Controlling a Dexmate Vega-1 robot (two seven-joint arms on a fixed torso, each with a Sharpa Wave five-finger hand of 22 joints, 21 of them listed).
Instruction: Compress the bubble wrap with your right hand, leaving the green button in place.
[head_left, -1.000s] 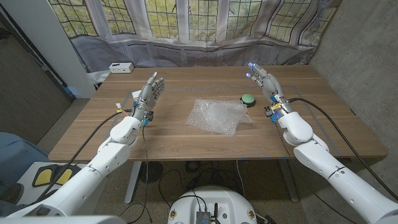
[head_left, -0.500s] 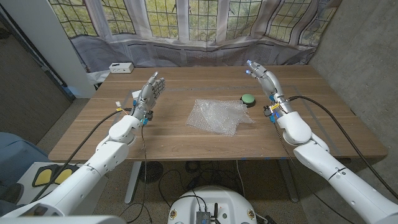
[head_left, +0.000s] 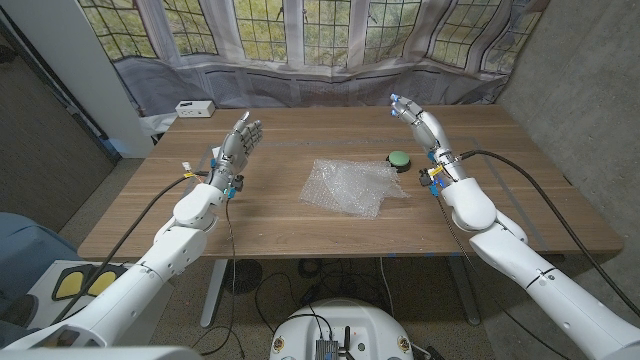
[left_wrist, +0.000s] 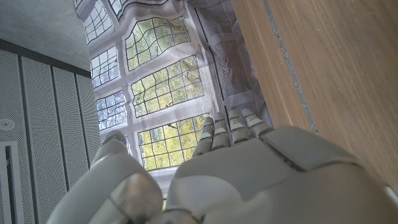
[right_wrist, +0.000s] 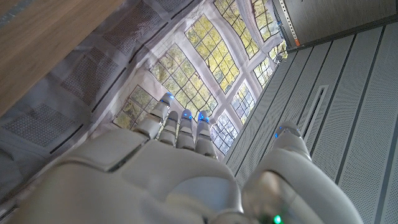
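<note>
Leaded windows w/ a grey curtain back the wooden table (head_left: 300, 228), where the bubble wrap (head_left: 350, 186) lies flat mid-table and the green button (head_left: 400, 158) sits just beside its far right corner. Over the last sec the right hand (head_left: 421, 128) has drifted a bit further from the robot and inward, raised just behind the button and not yet over the wrap, so compression probably hasn't started. Both hands hold nothing: right hand's fingers (right_wrist: 180, 127) straight, side by side, thumb apart; left hand (head_left: 238, 143) upright, fingers extended, barely moved
</note>
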